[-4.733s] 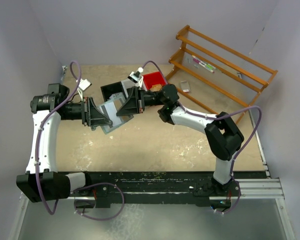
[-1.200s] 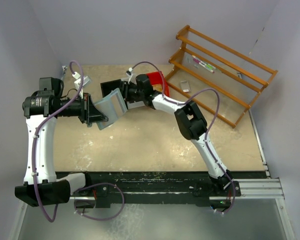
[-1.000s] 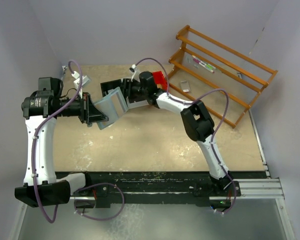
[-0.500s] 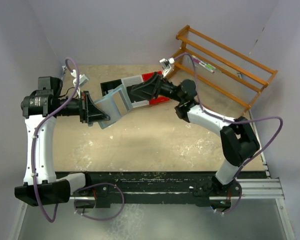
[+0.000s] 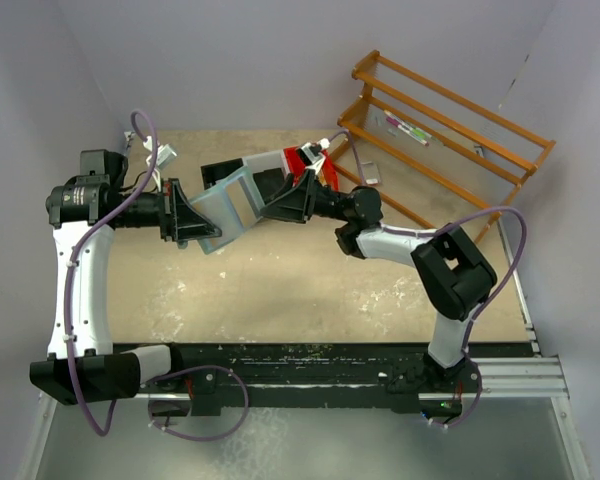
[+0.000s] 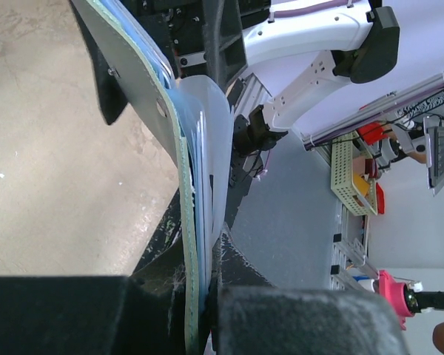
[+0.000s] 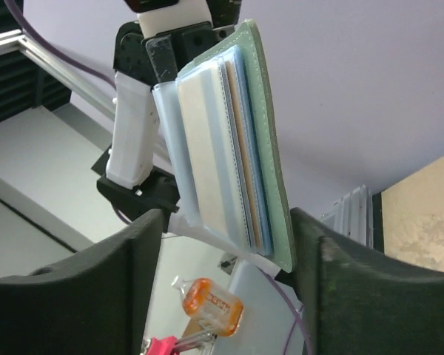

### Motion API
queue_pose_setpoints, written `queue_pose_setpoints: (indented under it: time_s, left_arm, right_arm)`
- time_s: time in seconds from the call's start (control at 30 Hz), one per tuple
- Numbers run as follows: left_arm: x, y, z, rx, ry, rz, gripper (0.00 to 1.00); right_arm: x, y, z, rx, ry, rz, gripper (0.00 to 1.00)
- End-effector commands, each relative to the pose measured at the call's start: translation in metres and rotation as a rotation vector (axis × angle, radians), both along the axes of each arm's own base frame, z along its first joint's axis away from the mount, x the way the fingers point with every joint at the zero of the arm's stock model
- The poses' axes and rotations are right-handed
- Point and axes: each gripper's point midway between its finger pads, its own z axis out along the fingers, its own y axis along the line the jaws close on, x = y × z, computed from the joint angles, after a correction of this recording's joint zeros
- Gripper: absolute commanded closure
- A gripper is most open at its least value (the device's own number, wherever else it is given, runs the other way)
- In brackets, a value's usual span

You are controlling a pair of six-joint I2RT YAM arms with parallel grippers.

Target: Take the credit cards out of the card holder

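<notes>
I had the left claw (image 5: 202,232) clenched on the card holder (image 5: 228,207); the right claw (image 5: 276,206) stood released, its fingers (image 7: 126,281) flanking the credit cards (image 7: 207,148) without touching.

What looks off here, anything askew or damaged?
Nothing spilled or damaged. Only oddity: the card holder, clamped at one end in the left gripper and held off the table, has its clear pocket pages fanned apart instead of lying flat. Credit cards sit in the pockets. The right gripper is open, facing it.

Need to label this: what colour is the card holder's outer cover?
The card holder is pale mint green, clearest in the right wrist view.
</notes>
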Motion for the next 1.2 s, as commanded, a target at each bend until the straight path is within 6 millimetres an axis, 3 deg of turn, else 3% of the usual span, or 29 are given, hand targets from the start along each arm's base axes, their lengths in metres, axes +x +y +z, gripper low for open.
queue_pose_setpoints:
  time_s: [0.0, 0.13, 0.27, 0.47, 0.6, 0.73, 0.8, 0.97, 1.17]
  left_arm:
    - [-0.003, -0.003, 0.015, -0.043, -0.080, -0.032, 1.00]
    - [0.004, 0.001, 0.004, 0.009, -0.077, -0.006, 1.00]
    - [0.011, 0.005, -0.008, 0.063, -0.061, 0.030, 1.00]
    - [0.020, 0.010, -0.016, 0.107, -0.071, 0.064, 1.00]
    - [0.018, 0.009, -0.016, 0.096, -0.066, 0.060, 1.00]
    - [0.015, 0.009, -0.016, 0.106, -0.080, 0.064, 1.00]
    - [0.014, 0.009, -0.015, 0.108, -0.082, 0.066, 1.00]
    - [0.009, 0.007, -0.009, 0.095, -0.086, 0.059, 1.00]
    - [0.008, 0.006, -0.007, 0.085, -0.088, 0.053, 1.00]
  right_arm:
    - [-0.036, -0.017, 0.051, 0.161, -0.160, 0.080, 0.37]
    - [-0.054, -0.023, 0.065, 0.180, -0.198, 0.090, 0.62]
    - [-0.065, -0.030, 0.070, 0.176, -0.223, 0.079, 0.74]
    - [-0.073, -0.032, 0.069, 0.129, -0.253, 0.073, 0.72]
    - [-0.073, -0.031, 0.067, 0.101, -0.258, 0.083, 0.64]
    - [-0.067, -0.027, 0.068, 0.078, -0.258, 0.077, 0.65]
    - [-0.061, -0.022, 0.067, 0.047, -0.237, 0.062, 0.66]
    - [-0.025, -0.008, 0.046, -0.170, -0.257, -0.133, 0.48]
    - [-0.035, -0.014, 0.055, -0.162, -0.307, -0.121, 0.68]
